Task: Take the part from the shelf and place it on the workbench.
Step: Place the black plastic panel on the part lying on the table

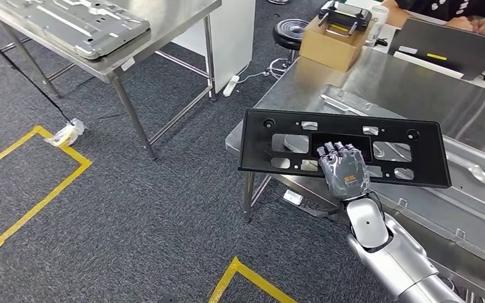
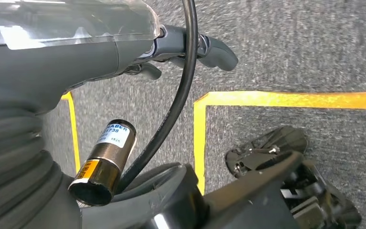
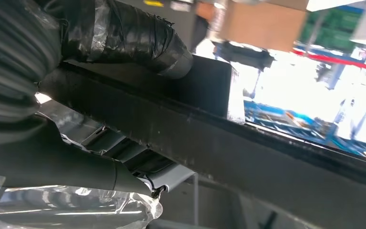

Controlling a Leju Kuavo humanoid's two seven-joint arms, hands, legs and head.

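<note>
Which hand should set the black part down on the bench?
Right. The right hand already holds the black plastic panel over the steel workbench. The left hand hangs over the carpet, holding nothing.

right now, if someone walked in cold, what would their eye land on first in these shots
The long flat black plastic panel with cut-out windows, gripped from below by the right hand and held level over the near corner of the shiny steel workbench. Next, the yellow tape lines on the grey carpet to the left, and the brown cardboard box at the workbench's far end.
</note>
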